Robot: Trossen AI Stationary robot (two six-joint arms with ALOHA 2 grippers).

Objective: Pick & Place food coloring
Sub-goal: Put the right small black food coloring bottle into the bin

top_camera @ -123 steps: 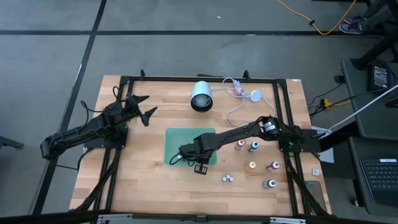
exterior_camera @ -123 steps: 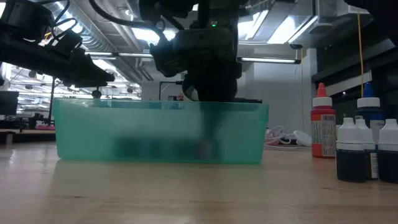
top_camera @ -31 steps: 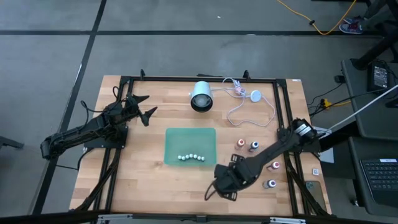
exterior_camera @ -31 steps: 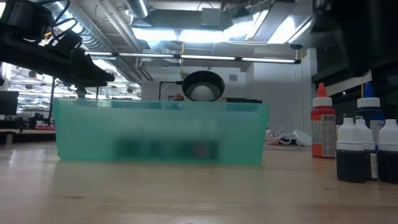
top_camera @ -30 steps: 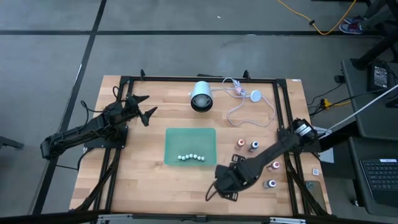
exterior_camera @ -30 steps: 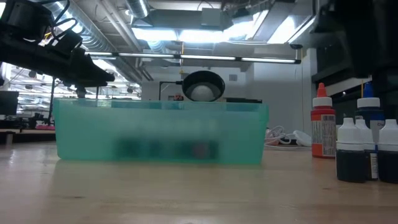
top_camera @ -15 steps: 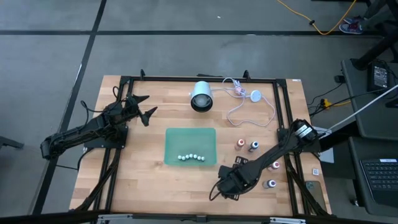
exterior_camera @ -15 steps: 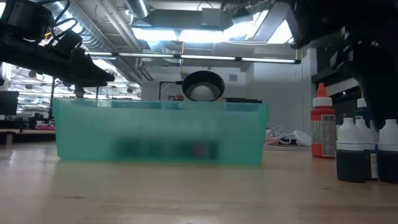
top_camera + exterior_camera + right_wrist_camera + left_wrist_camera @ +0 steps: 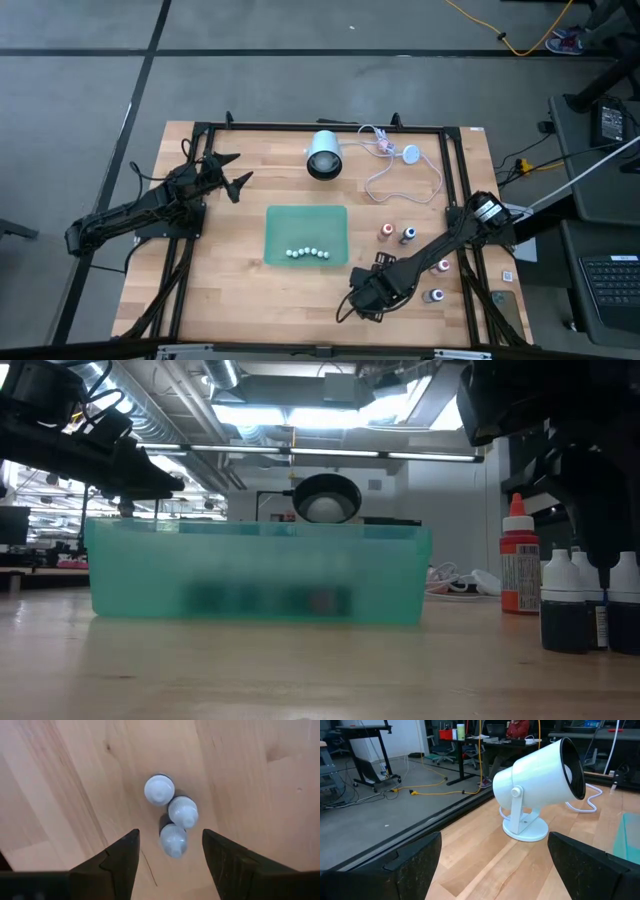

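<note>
Three tiny dark food coloring bottles with white caps (image 9: 173, 815) stand close together on the wood near the table's near right; in the low view they are the small bottles (image 9: 565, 610). My right gripper (image 9: 170, 852) hangs open right above them, pointing down, one finger on either side of the nearest bottle (image 9: 173, 840), apart from it. Its arm (image 9: 400, 280) covers this cluster in the high view. Several more small bottles (image 9: 307, 253) lie in a row in the green tray (image 9: 290, 222). My left gripper (image 9: 235, 180) waits open at the far left.
Taller bottles stand at the right: a red-orange one (image 9: 387, 232), a blue one (image 9: 408, 235), a red one (image 9: 443, 266) and a dark one (image 9: 435, 296). A white lamp (image 9: 323, 157) with its cable (image 9: 400, 175) sits at the far edge.
My right gripper has moved across to the three small bottles at the near right, staying open and pointing down. In the low view its dark fingers now reach down to the bottle caps.
</note>
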